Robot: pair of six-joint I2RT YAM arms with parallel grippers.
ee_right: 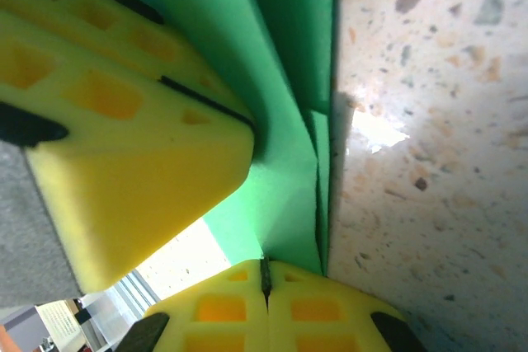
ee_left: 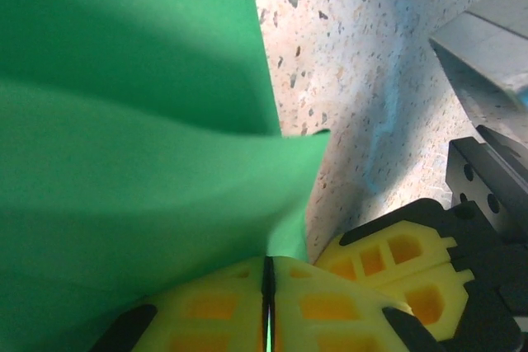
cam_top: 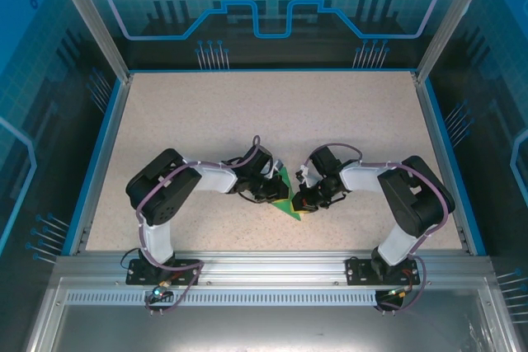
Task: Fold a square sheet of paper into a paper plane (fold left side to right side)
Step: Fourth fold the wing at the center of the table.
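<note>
I watched the left gripper and the right gripper meet tip to tip over the speckled beige tabletop. The bright green sheet of thin paper was caught between them, partly raised off the surface.

Seen from the left wrist, that gripper's yellow ribbed fingers were pressed together. Only a hairline of green showed in their seam, so they were pinching the paper's edge. The sheet rose ahead of them and to their left in two bent layers, with one corner poking out to the right. The other arm's yellow fingers sat just beside them on the right.

Seen from the right wrist, its own yellow fingers were squeezed together too. The paper reached into their seam and ran straight ahead in creased folds, with the tabletop to its right. The left arm's yellow finger touched the paper ahead and to the left.
</note>
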